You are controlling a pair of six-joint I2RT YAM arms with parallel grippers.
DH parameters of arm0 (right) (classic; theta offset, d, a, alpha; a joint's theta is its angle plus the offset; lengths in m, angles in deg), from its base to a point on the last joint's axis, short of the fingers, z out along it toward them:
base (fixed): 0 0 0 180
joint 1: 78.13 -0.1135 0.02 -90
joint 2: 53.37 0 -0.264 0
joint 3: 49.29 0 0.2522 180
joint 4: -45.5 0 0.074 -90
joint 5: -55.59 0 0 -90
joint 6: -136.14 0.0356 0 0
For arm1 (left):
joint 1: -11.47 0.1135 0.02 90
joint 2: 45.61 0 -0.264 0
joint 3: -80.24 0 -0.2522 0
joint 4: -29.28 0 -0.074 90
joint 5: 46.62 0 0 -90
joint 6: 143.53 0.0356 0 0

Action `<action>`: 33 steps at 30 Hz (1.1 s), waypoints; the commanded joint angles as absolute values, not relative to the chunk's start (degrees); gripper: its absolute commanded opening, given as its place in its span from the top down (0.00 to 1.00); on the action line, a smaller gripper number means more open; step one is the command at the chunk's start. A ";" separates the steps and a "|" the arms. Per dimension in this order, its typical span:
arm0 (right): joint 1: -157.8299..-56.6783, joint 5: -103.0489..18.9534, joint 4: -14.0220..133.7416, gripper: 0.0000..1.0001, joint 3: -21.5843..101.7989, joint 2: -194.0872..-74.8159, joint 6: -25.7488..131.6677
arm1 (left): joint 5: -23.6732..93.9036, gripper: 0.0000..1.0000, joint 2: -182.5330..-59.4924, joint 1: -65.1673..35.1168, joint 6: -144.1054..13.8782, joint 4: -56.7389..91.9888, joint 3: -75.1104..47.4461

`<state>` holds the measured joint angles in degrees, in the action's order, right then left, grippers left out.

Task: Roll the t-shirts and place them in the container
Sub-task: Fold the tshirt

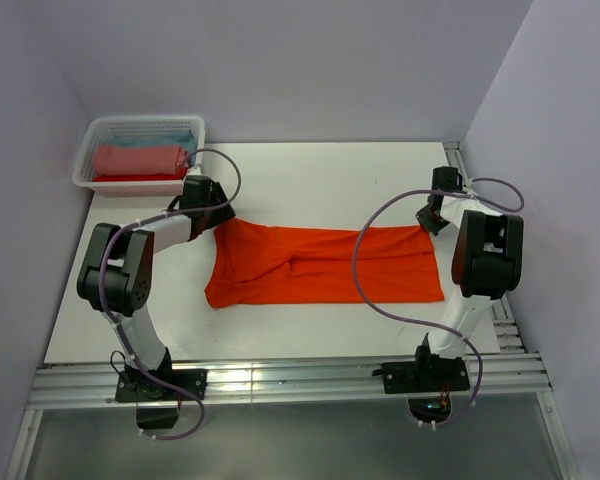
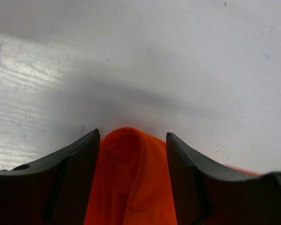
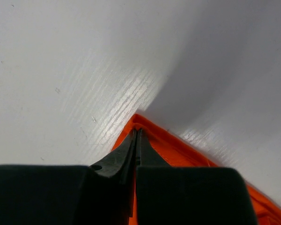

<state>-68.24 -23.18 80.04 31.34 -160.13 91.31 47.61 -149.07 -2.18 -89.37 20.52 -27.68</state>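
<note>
Orange cloth runs across the middle of the white table (image 1: 310, 170): the orange t-shirt (image 1: 320, 265) lies folded into a long band, its length stretched from one arm to the other, with a sleeve flaring out at the near-left end. The left gripper (image 1: 212, 205) sits at the band's far-left corner. In its wrist view the two dark fingers (image 2: 70, 173) stand well apart, with a rounded hump of orange fabric rising up between them and filling the gap, not pinched flat. The right gripper (image 1: 432, 218) is down at the far-right corner of the shirt. Seen from its own camera, the fingertips (image 3: 117, 157) are pressed tight together right on the pointed corner of the cloth, with orange showing on both sides of them, so it looks clamped on that corner. Off in the far-left corner of the table stands a white lattice basket (image 1: 84, 158). It holds a salmon-pink roll (image 1: 140, 158) in the middle, a strip of light blue cloth (image 1: 175, 138) behind it and a thin line of red cloth (image 1: 130, 178) along the near side.
</note>
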 commanded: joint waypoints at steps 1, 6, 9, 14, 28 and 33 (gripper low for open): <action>-67.84 -22.10 80.80 1.00 33.12 -159.89 91.76 | 45.84 0.37 -150.37 -1.80 -89.92 20.27 -24.13; -66.62 -23.77 79.31 1.00 31.80 -159.46 94.22 | 44.96 0.50 -151.60 -1.71 -90.45 20.71 -23.34; -65.39 -25.35 78.95 1.00 31.45 -159.98 95.54 | 44.17 0.57 -152.13 -1.71 -90.80 21.15 -23.16; -64.59 -26.14 78.78 1.00 31.89 -160.25 95.98 | 42.76 0.71 -153.01 -1.71 -91.15 21.67 -22.98; -63.01 -27.11 79.31 1.00 32.85 -161.13 99.05 | 43.11 1.00 -151.08 1.10 -92.56 22.29 -23.51; -62.75 -26.76 78.78 1.00 32.41 -160.86 99.93 | 45.67 1.00 -150.02 1.45 -92.73 24.66 -25.62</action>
<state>-63.54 -28.04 79.86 31.30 -160.50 98.85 44.37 -153.13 1.08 -92.21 21.15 -25.05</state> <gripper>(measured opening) 0.008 0.013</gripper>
